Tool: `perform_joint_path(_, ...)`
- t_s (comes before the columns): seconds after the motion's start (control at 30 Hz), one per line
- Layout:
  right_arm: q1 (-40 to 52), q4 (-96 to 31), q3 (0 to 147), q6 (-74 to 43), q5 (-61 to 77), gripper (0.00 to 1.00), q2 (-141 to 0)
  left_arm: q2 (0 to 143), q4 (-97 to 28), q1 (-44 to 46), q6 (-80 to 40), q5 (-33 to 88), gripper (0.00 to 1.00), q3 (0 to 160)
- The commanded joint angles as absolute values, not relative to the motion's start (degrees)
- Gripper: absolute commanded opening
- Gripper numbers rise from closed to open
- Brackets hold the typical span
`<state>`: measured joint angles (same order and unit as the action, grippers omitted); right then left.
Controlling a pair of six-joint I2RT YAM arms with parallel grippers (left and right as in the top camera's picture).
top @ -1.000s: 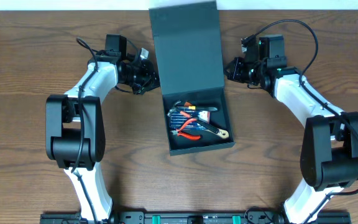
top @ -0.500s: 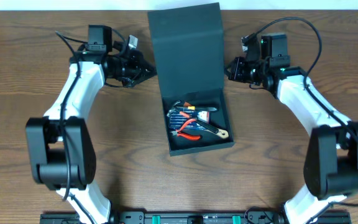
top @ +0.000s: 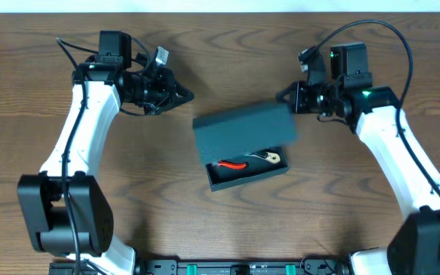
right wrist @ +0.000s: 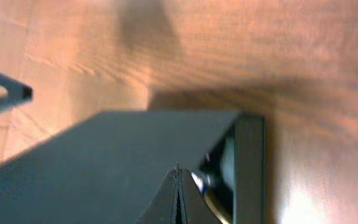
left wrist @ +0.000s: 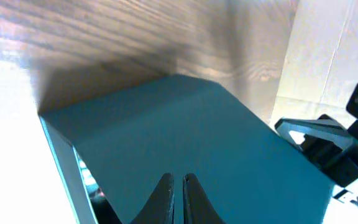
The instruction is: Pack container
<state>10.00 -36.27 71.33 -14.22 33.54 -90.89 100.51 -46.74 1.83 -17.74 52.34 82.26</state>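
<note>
The container (top: 243, 131) is a dark teal-black box in the middle of the table, its flap lid tilted down over it and half shut. Red-handled pliers (top: 233, 165) and a tan-handled tool (top: 270, 158) still show in the open front part. My left gripper (top: 186, 96) is shut and empty, left of the lid's far corner; the left wrist view shows the lid (left wrist: 191, 137) just beyond its fingertips (left wrist: 178, 179). My right gripper (top: 283, 95) is shut at the lid's right far corner; the right wrist view shows its tips (right wrist: 178, 169) over the lid (right wrist: 104, 162).
The wooden table (top: 159, 198) extends around the box. A black rail (top: 235, 267) runs along the front edge. The right arm shows in the left wrist view (left wrist: 328, 149) at the far side of the lid.
The lid, standing open and lying back a second ago, has swung forward and down over the box. Both arms have risen behind it.
</note>
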Motion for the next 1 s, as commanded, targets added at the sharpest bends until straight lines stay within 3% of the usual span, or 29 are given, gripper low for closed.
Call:
perform_joint_path(0.0, 10.8, -40.0, 72.4, -9.4, 32.2, 0.01, -87.4, 98.1, -49.0, 1.7, -14.2, 52.2, 0.06, 83.6)
perform_joint_path(0.4, 11.0, -52.9, 72.3, -5.5, 21.9, 0.01, -83.9, 94.3, -56.4, 1.7, -11.8, 42.8, 0.06, 83.6)
perform_joint_path(0.5, 11.6, -54.1, 72.3, -5.5, 18.5, 0.12, -83.9, 94.1, -56.6, 1.7, -11.8, 42.8, 0.08, 83.6)
perform_joint_path(0.53, 11.7, -54.6, 72.3, -5.5, 17.2, 0.2, -83.9, 94.1, -56.8, 1.7, -11.8, 42.8, 0.17, 83.6)
perform_joint_path(0.57, 11.9, -55.3, 72.3, -5.5, 15.8, 0.42, -83.9, 94.1, -57.0, 1.7, -11.8, 42.8, 0.43, 83.6)
perform_joint_path(0.6, 12.1, -56.0, 72.3, -5.5, 15.0, 0.74, -83.9, 94.1, -57.3, 1.7, -11.8, 42.8, 0.77, 83.6)
perform_joint_path(0.63, 12.1, -56.7, 72.3, -5.5, 14.7, 0.99, -83.9, 94.1, -57.6, 1.7, -11.8, 42.8, 0.99, 83.6)
perform_joint_path(0.97, 11.9, -62.0, 72.3, -3.0, 15.4, 0.99, -81.9, 91.5, -60.5, 1.3, -13.5, 42.7, 0.99, 83.6)
